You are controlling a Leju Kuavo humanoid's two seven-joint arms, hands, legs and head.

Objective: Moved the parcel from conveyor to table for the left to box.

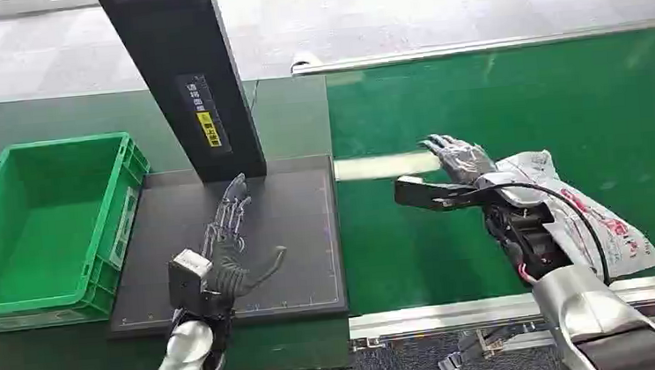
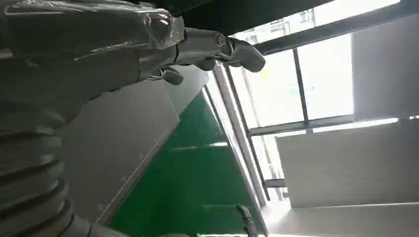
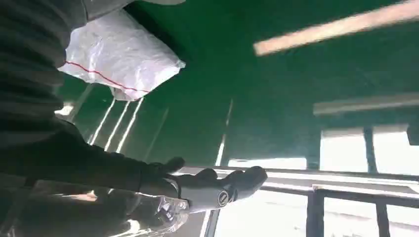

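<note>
Getting the parcel (image 1: 591,208) off the belt (image 1: 512,108) cleanly depends on how you set the right hand (image 1: 468,169) now. Nearest you, the left hand (image 1: 227,246) hovers over the black pad (image 1: 302,240) with fingers spread and nothing in it; leave it there, clear of the drop spot. To its left sits the green bin (image 1: 53,224), and the black post (image 1: 183,73) rises from the pad's far edge, so you have only the pad's near and right part to land on. On the right, the parcel lies on the belt just beside the right forearm, its crinkled white bag reaching toward the near rail (image 1: 458,312). The right hand is released, fingers extended toward the far left, holding nothing; whether it touches the bag I cannot tell. Bring your fingers back over the bag's middle, close on a bunched fold rather than a loose corner, and lift before swinging left, since soft film will likely drag and slip.
</note>
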